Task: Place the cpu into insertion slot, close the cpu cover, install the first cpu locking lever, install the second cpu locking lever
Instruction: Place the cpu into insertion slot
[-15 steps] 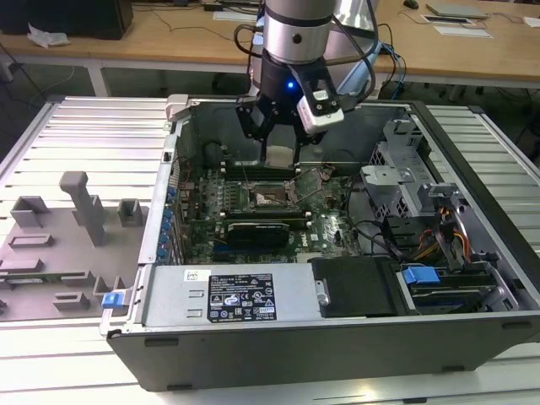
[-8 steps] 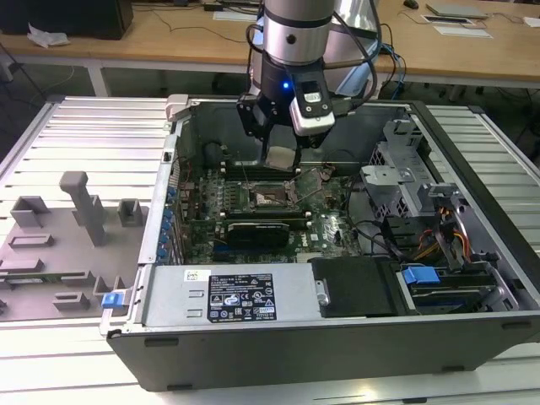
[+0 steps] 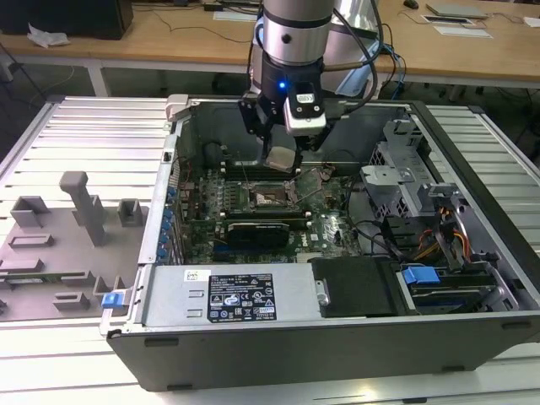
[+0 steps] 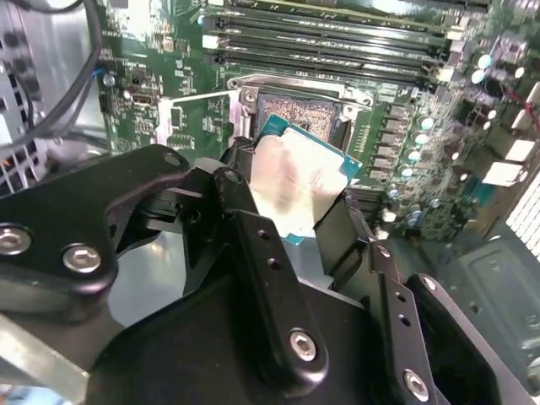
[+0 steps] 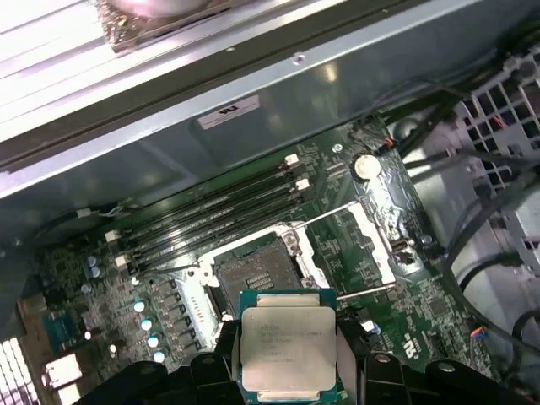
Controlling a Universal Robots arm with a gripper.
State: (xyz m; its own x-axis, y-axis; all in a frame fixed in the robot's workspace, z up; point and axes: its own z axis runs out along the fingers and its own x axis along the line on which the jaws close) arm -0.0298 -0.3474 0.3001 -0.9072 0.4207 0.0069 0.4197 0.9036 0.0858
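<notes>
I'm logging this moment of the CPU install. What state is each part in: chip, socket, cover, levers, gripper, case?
gripper: shut on the cpu.
cpu: gripped by its edges, clear of the slot, not seated.
insertion slot: empty, pin field exposed.
cpu cover: swung open, off the slot.
locking levers: both appear unlatched and swung out.
computer case: side open, board exposed.

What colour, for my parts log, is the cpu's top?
Dull silver; the cpu shows best in the first wrist view.
</notes>
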